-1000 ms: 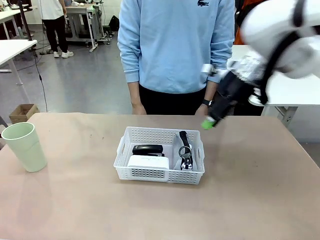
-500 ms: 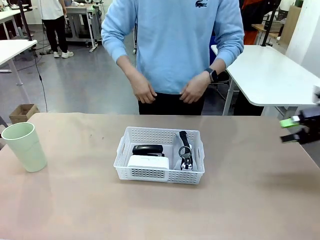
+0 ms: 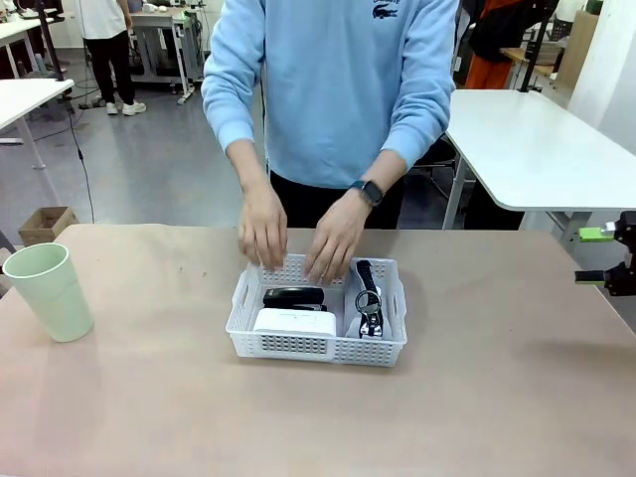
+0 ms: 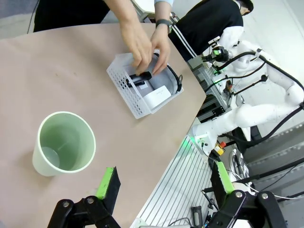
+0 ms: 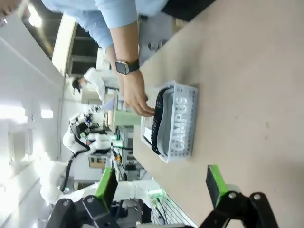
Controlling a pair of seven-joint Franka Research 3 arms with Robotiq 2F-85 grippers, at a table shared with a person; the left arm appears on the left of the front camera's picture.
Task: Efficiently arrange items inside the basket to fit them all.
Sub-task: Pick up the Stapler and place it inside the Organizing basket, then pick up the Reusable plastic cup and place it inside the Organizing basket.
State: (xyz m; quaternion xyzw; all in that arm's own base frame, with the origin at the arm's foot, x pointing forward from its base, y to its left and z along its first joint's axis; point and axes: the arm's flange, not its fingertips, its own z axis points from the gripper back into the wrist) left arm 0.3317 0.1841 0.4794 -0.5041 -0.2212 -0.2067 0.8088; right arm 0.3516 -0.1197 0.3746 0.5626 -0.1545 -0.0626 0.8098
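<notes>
— While the person's hands (image 3: 262,231) hovered over its far rim, where did the basket (image 3: 316,345) sit?
— Mid-table (image 3: 477,397), with its long axis running left to right. The fingers reached in above the black stapler (image 3: 293,295), covering the far side from above.
— And inside?
— The stapler lay left to right in the far left part. The white block (image 3: 294,322) lay parallel to it, just nearer, against the near wall. The grey zip case (image 3: 369,303) stood on edge along the right end, its length running near to far.
— The cup?
— The pale green cup (image 3: 50,290) stood upright at the table's left edge, well apart from the basket.
— The grippers?
— The right gripper (image 3: 593,256) hung at the right edge with its fingers spread and nothing between them. The left gripper (image 4: 166,180) was splayed wide near the cup, empty.
</notes>
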